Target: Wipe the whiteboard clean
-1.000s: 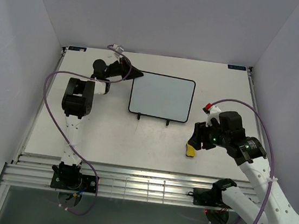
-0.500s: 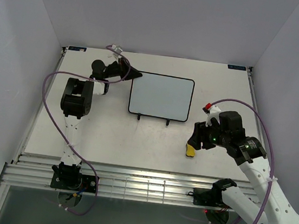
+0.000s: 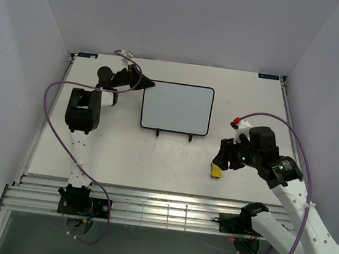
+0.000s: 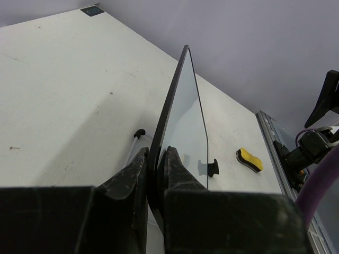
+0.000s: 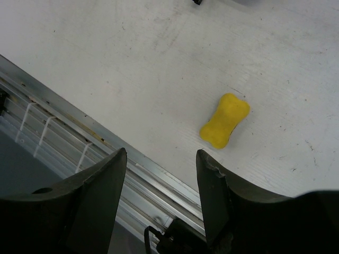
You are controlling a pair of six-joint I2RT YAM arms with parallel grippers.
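Note:
The whiteboard (image 3: 177,107) stands on its wire stand at the table's middle back, its face blank. My left gripper (image 3: 148,85) is shut on the board's upper left corner; the left wrist view shows the board (image 4: 188,132) edge-on, clamped between the fingers (image 4: 132,172). The yellow eraser (image 3: 215,171) lies on the table in front right of the board, and shows in the right wrist view (image 5: 224,120) and the left wrist view (image 4: 249,159). My right gripper (image 3: 222,161) is open and empty, hovering well above and beside the eraser.
The stand's black feet (image 3: 157,133) rest on the table in front of the board. The table's metal front rail (image 5: 79,143) runs below the right gripper. White walls close in the back and both sides.
My left gripper has dragged the whiteboard a little to the left, with the stand's feet staying in place. The right arm and the eraser have not moved.

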